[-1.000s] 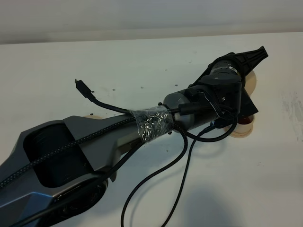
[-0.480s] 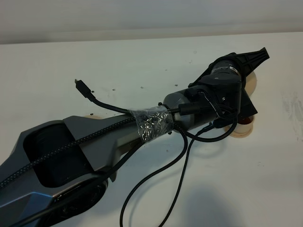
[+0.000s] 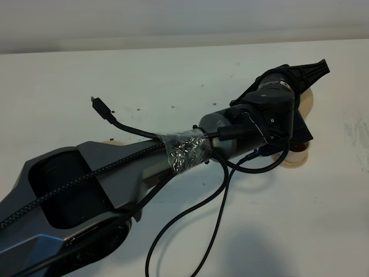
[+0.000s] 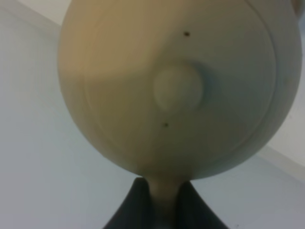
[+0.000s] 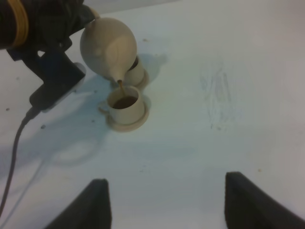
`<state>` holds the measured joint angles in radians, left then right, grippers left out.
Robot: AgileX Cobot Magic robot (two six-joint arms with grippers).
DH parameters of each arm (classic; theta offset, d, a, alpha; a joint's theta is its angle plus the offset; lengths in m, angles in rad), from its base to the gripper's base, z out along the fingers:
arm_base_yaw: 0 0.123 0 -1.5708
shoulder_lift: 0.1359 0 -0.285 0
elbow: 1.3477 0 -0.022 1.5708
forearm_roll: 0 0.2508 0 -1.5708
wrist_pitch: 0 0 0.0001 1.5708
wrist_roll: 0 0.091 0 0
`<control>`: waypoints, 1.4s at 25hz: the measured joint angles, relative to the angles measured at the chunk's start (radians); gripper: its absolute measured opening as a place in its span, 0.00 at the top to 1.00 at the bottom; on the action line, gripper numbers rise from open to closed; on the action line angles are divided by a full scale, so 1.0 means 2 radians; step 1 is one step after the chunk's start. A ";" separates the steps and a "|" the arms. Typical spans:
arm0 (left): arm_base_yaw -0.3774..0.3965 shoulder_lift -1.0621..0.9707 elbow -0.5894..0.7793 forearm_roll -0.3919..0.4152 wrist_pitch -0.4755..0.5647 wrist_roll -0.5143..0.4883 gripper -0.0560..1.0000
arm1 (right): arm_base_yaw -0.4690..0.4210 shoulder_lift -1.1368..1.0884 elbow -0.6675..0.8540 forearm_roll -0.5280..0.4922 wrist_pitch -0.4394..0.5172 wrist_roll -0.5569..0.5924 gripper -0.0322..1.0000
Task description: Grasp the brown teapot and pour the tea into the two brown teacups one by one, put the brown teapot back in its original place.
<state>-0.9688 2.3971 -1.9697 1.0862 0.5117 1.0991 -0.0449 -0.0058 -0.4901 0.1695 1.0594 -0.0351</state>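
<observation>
- Table [image 3: 69, 75]: white, bears everything.
- Left arm [image 3: 173, 153]: reaches across to the right side of the overhead view, cables taped along it.
- Brown teapot [image 5: 107, 45]: held above the table, tipped spout-down over the nearer teacup; left gripper [image 4: 164, 193] clamped on its handle.
- Right gripper [image 5: 167, 200]: fingers wide apart, empty, well apart from the cups.
- Nearer teacup [image 5: 126, 104]: on its saucer [image 5: 138, 123], dark tea inside.
- Farther teacup [image 5: 137, 72]: just behind, partly hidden by the teapot.
- Tea stream [image 5: 120, 86]: thin, spout to nearer teacup.

White table [image 3: 57, 75], scattered dark specks [image 3: 138, 108], faint grey scuffs [image 3: 354, 135]; pale wall [image 3: 173, 20] behind
</observation>
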 joint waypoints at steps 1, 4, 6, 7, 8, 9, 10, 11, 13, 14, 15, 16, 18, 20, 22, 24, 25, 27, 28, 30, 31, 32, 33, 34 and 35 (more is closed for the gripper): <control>0.000 0.000 0.000 0.000 0.000 0.000 0.85 | 0.000 0.000 0.000 0.000 0.000 0.000 0.45; 0.000 0.000 0.000 0.000 -0.002 0.007 0.85 | 0.000 0.000 0.000 0.000 0.000 0.000 0.45; 0.000 0.000 0.000 0.000 -0.002 0.012 0.85 | 0.000 0.000 0.000 0.000 0.000 0.000 0.45; 0.000 0.000 0.000 0.000 -0.002 0.013 0.85 | 0.000 0.000 0.000 0.000 0.000 0.000 0.45; 0.000 0.000 0.000 0.000 -0.002 0.013 0.85 | 0.000 0.000 0.000 0.000 0.000 0.000 0.45; 0.000 0.000 0.000 0.000 -0.002 0.015 0.85 | 0.000 0.000 0.000 0.000 0.000 0.000 0.45; 0.000 0.000 0.000 0.000 -0.002 0.017 0.85 | 0.000 0.000 0.000 0.000 0.000 0.000 0.45; 0.000 0.000 0.000 0.000 -0.002 0.020 0.85 | 0.000 0.000 0.000 0.000 0.000 0.000 0.45; 0.000 0.000 0.000 0.000 -0.002 0.024 0.85 | 0.000 0.000 0.000 0.000 0.000 0.000 0.45; 0.000 0.000 0.000 0.000 -0.002 0.025 0.85 | 0.000 0.000 0.000 0.000 0.000 0.000 0.45; 0.000 0.000 0.000 0.000 -0.002 0.026 0.85 | 0.000 0.000 0.000 0.000 0.000 0.000 0.45; 0.000 0.000 0.000 0.000 -0.002 0.027 0.85 | 0.000 0.000 0.000 0.000 0.000 0.000 0.45; 0.000 0.000 0.000 0.000 -0.003 0.029 0.85 | 0.000 0.000 0.000 0.000 0.000 0.000 0.45; 0.000 0.000 0.000 0.001 -0.004 0.034 0.85 | 0.000 0.000 0.000 0.000 0.000 0.000 0.45; 0.000 0.000 0.000 0.003 -0.004 0.037 0.85 | 0.000 0.000 0.000 0.000 0.000 0.000 0.45; 0.000 0.000 0.000 0.005 -0.005 0.037 0.85 | 0.000 0.000 0.000 0.000 0.000 0.000 0.45; 0.000 0.000 0.000 0.005 -0.007 0.037 0.85 | 0.000 0.000 0.000 0.000 0.000 0.000 0.45; 0.000 0.000 0.000 0.005 -0.014 0.038 0.85 | 0.000 0.000 0.000 0.000 0.000 0.000 0.45; 0.000 0.000 0.000 0.006 -0.017 0.038 0.85 | 0.000 0.000 0.000 0.000 0.000 0.000 0.45; 0.000 0.000 0.000 0.008 -0.020 0.038 0.85 | 0.000 0.000 0.000 0.000 0.000 0.000 0.45; 0.000 0.000 0.000 0.008 -0.020 0.038 0.85 | 0.000 0.000 0.000 0.000 0.000 0.000 0.45; 0.000 0.000 0.000 0.008 -0.019 0.038 0.85 | 0.000 0.000 0.000 0.000 0.000 0.000 0.45; 0.000 0.000 0.000 0.006 -0.017 0.038 0.85 | 0.000 0.000 0.000 0.000 0.000 0.000 0.45; 0.000 0.000 0.000 0.004 -0.015 0.038 0.85 | 0.000 0.000 0.000 0.000 0.000 0.000 0.45; 0.000 0.000 0.000 0.001 -0.012 0.038 0.85 | 0.000 0.000 0.000 0.000 0.000 0.000 0.45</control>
<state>-0.9688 2.3971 -1.9697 1.0879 0.4887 1.1757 -0.0449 -0.0058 -0.4901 0.1695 1.0594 -0.0351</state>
